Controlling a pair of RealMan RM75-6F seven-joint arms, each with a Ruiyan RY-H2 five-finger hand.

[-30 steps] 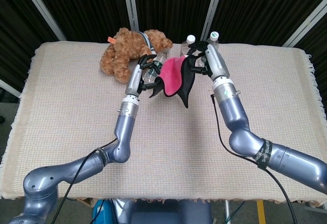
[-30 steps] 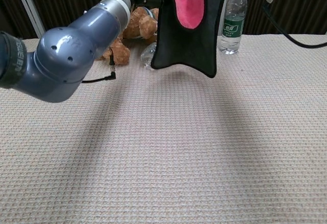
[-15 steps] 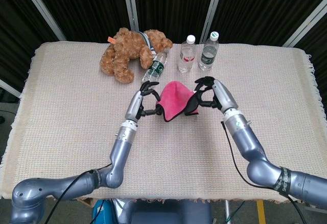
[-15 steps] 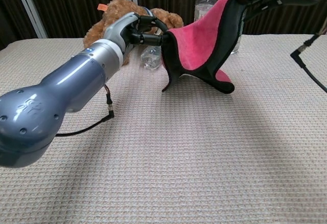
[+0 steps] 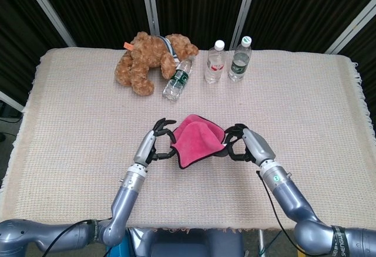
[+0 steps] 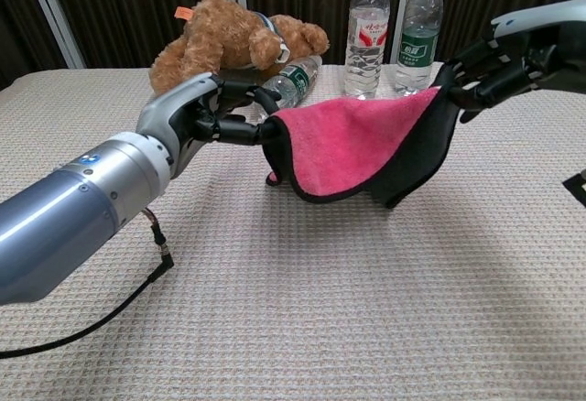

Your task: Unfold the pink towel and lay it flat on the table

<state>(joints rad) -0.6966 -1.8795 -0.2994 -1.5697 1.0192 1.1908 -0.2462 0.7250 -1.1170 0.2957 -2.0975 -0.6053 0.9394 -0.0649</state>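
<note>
The pink towel (image 5: 197,139) (image 6: 352,140), pink on one face with a black edge and underside, hangs stretched between my two hands above the table's near half. My left hand (image 5: 154,144) (image 6: 209,117) pinches its left corner. Its right corner is pinched by my right hand (image 5: 242,144) (image 6: 499,59). The middle of the towel sags and its lower edge hangs clear above the tablecloth (image 6: 302,273).
A brown teddy bear (image 5: 151,59) lies at the back left. A water bottle (image 5: 178,79) lies on its side next to it. Two upright bottles (image 5: 215,62) (image 5: 238,58) stand at the back centre. Woven beige cloth (image 5: 70,128) covers the table.
Both hands have come down and toward me with the towel, from high near the bottles to low over the near half. The towel has spread wider between them.
</note>
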